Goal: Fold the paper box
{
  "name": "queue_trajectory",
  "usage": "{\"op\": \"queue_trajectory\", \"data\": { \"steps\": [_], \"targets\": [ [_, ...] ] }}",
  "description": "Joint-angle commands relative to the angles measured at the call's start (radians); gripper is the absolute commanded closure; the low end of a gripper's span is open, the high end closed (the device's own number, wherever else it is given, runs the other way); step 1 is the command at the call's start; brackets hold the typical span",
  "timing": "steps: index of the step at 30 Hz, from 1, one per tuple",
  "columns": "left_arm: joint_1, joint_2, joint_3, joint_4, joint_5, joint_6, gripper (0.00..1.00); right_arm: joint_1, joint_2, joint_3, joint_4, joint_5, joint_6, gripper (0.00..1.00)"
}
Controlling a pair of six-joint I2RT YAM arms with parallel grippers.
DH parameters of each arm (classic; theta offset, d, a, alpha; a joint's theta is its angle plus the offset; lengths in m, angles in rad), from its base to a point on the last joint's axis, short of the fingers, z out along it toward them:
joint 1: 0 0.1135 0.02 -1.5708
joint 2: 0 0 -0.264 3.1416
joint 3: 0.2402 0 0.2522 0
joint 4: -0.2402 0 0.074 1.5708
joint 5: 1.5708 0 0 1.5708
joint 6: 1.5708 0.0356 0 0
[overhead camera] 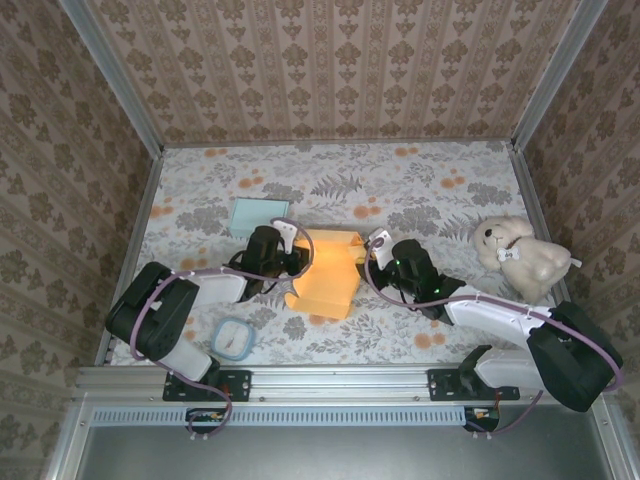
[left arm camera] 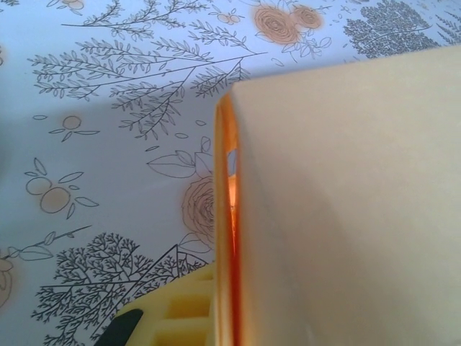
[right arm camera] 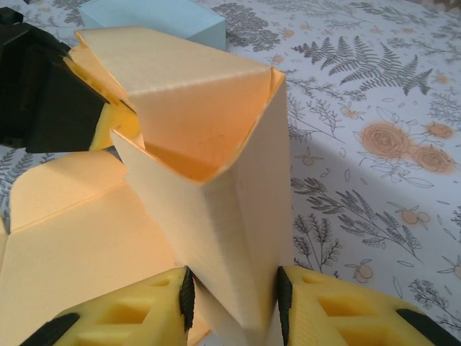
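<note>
A: What stood on the table (overhead camera: 430,175), taken from the left?

B: First, a round blue-rimmed object (overhead camera: 233,339) at the near left, well apart from the work. Second, a pale blue box (overhead camera: 257,216), farther back, just beyond the left arm. Neither was part of the fold.

A: And the left gripper (overhead camera: 292,256)?

B: Closed. The right wrist view showed one of its yellow pads against the left wall of the paper box (overhead camera: 325,275), so I judged it to be pinching that wall.

A: Where was the box, and in what condition?

B: It was yellow card, at the middle of the table between the two grippers.
- Done: several walls were raised and met at creased corners, making an open-topped shell.
- Not done: a broad panel lay flat on the table at the near left of the shell, and the top gaped, with no flap seen tucked in.

I judged the task partway along: the body was formed and the closing folds were left to do.

A: The right gripper (overhead camera: 372,256)?

B: It was part open around the box's right corner, and its wrist view showed a pad against each face of that corner.

A: Anything farther right?

B: A cream plush toy (overhead camera: 520,255) at the right edge, well apart from the box.
</note>
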Motion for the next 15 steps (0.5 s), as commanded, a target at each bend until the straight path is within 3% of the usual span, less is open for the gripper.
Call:
{"op": "queue_trajectory", "data": {
  "steps": [1,15],
  "targets": [
    [-0.030,-0.001,0.021,0.017,0.045,0.009,1.00,0.012,0.003,0.021,0.044,0.078,0.011,0.63],
    [-0.063,-0.009,0.058,-0.079,-0.203,-0.116,1.00,0.111,0.151,0.111,0.091,0.239,0.064,0.64]
  ]
}}
